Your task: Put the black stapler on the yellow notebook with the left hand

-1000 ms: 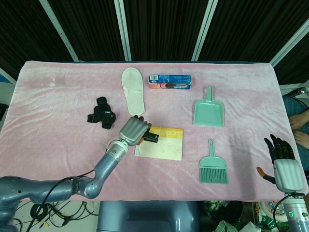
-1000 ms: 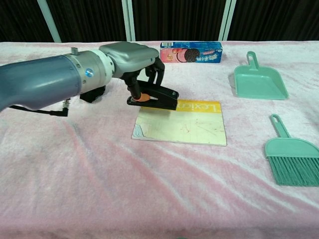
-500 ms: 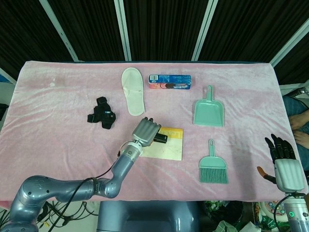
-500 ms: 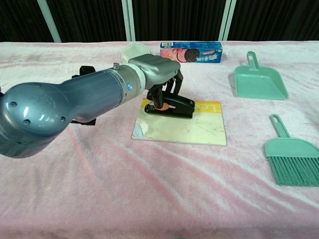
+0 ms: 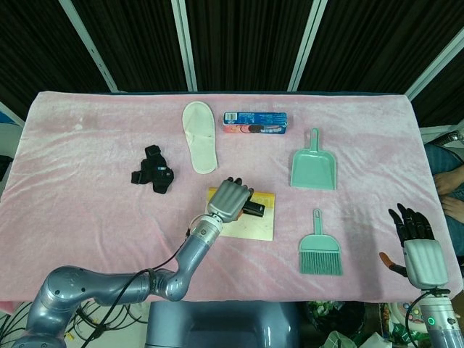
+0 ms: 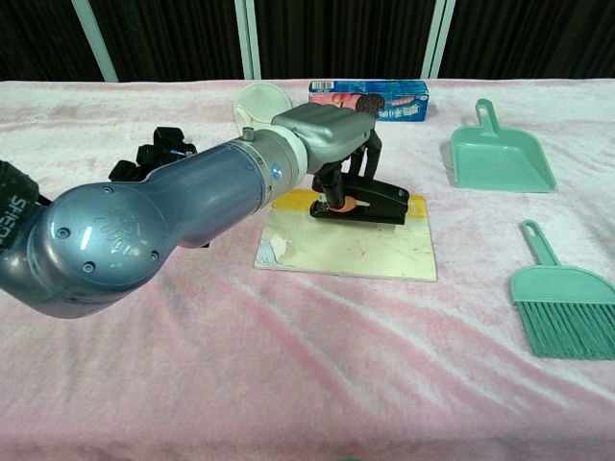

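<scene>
My left hand [image 5: 229, 201] [image 6: 332, 142] grips the black stapler [image 5: 254, 210] [image 6: 375, 201] from above, over the far part of the yellow notebook [image 5: 255, 225] [image 6: 360, 248]. The stapler's base looks to be on or just above the notebook's yellow band; contact is hard to tell. The notebook lies flat in the middle of the pink cloth. My right hand [image 5: 418, 250] hangs at the table's front right edge, fingers spread and holding nothing.
A green brush [image 5: 320, 253] [image 6: 562, 306] and green dustpan [image 5: 313, 164] [image 6: 500, 155] lie to the right. A cookie box [image 5: 254, 123] [image 6: 396, 97] and white slipper [image 5: 198, 135] sit at the back. A black strap object [image 5: 154, 172] [image 6: 154, 154] lies left.
My left hand has carried the stapler to the right, from the notebook's left edge to over its far middle. The right hand shifted slightly lower.
</scene>
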`<state>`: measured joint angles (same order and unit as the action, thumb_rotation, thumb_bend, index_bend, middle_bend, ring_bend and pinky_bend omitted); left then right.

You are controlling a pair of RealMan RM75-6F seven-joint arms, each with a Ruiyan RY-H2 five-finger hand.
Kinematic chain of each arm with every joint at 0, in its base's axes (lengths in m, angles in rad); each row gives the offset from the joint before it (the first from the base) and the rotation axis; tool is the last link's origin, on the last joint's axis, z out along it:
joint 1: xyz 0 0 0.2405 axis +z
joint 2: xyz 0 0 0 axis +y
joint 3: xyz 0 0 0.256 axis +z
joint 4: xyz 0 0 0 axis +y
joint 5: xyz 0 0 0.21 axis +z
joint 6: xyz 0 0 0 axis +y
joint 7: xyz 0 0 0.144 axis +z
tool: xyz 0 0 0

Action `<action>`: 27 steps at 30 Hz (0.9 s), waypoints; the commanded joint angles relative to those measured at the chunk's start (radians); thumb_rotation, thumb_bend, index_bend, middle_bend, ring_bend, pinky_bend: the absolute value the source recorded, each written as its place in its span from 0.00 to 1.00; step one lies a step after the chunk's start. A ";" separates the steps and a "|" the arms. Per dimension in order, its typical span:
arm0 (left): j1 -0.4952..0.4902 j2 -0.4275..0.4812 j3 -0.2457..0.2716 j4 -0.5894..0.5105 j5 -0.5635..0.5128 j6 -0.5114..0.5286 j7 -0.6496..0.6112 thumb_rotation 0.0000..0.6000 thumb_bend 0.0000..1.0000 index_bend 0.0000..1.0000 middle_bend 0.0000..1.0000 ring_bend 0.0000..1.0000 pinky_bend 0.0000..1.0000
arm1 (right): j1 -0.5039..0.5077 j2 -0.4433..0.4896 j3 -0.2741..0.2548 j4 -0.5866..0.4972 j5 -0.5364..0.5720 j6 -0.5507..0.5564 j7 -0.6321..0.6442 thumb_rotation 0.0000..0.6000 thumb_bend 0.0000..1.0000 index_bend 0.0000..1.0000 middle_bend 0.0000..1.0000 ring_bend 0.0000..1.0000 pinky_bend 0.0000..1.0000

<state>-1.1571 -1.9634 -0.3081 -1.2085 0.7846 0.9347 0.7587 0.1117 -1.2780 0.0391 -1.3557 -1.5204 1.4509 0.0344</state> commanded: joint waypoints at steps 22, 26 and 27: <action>0.040 0.157 -0.019 -0.185 0.032 0.046 -0.025 1.00 0.07 0.18 0.17 0.02 0.13 | -0.003 0.005 0.011 0.002 0.013 0.002 0.005 1.00 0.12 0.01 0.00 0.00 0.07; 0.080 0.305 0.014 -0.256 0.127 0.034 -0.058 1.00 0.07 0.18 0.16 0.01 0.11 | -0.006 0.006 0.015 0.002 0.020 0.005 0.002 1.00 0.12 0.01 0.00 0.00 0.07; 0.099 0.353 0.025 -0.275 0.159 0.042 -0.072 1.00 0.07 0.18 0.16 0.01 0.11 | -0.007 0.007 0.016 0.002 0.022 0.004 0.000 1.00 0.12 0.01 0.00 0.00 0.07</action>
<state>-1.1015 -1.7159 -0.3103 -1.4240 0.8650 0.9723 0.7245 0.1054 -1.2713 0.0542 -1.3540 -1.4994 1.4558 0.0355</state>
